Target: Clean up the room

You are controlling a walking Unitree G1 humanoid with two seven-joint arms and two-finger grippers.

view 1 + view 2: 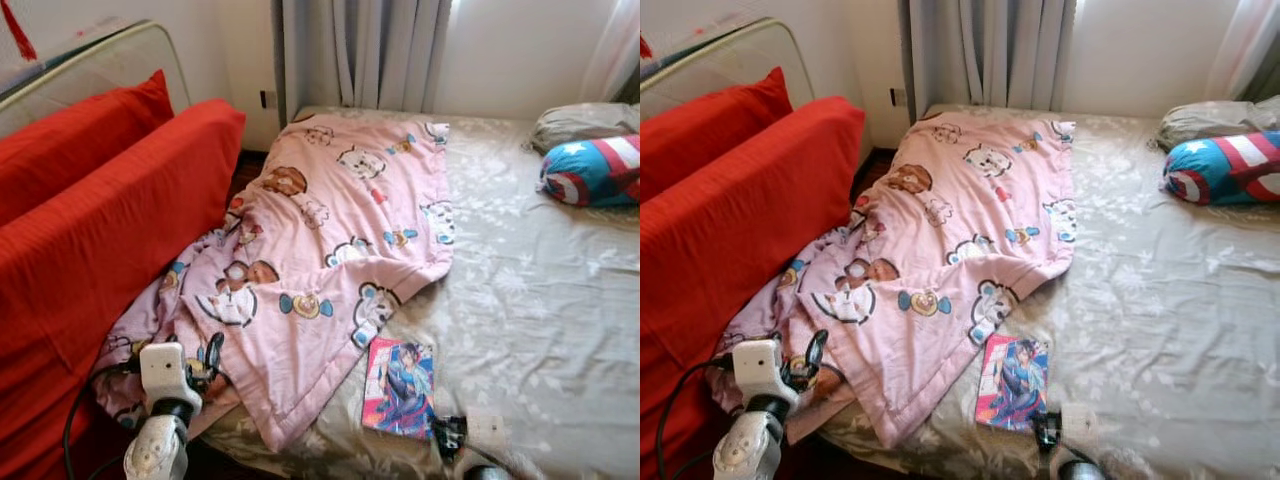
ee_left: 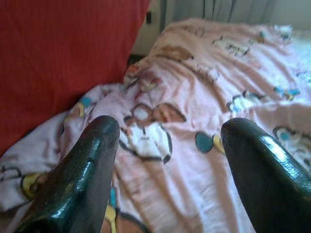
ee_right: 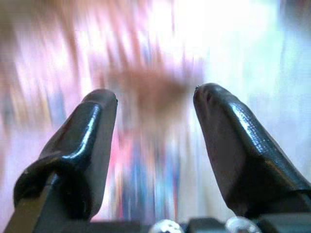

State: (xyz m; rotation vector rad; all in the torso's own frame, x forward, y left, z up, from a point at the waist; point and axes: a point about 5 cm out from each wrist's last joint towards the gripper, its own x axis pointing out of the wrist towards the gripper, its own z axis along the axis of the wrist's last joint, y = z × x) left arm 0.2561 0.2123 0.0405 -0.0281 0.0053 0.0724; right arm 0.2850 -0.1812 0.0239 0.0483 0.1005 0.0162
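Pink cartoon-print blanket (image 1: 330,250) spread crumpled over the left half of the bed (image 1: 540,300), one corner reaching toward the curtains (image 1: 360,50), lower edge bunched and hanging off the near left corner against the red cushions (image 1: 110,230). Illustrated book (image 1: 400,388) flat on the beige sheet just beside the blanket's near hem, close to the bed's front edge. Left hand (image 1: 205,360) raised on its silver arm at the bed's near left corner, fingers (image 2: 82,174) spread apart, pointing over the bunched blanket, holding nothing. Right hand (image 1: 450,435) low at the front edge, just beside the book's near right corner; wrist view blurred, fingers (image 3: 233,145) spread with nothing between them. Star-and-stripe round pillow (image 1: 595,170) and a grey pillow (image 1: 585,122) at the far right edge of the bed. Wide bare stretch of sheet between book and pillows. Narrow dark gap between cushions and bed near the wall.
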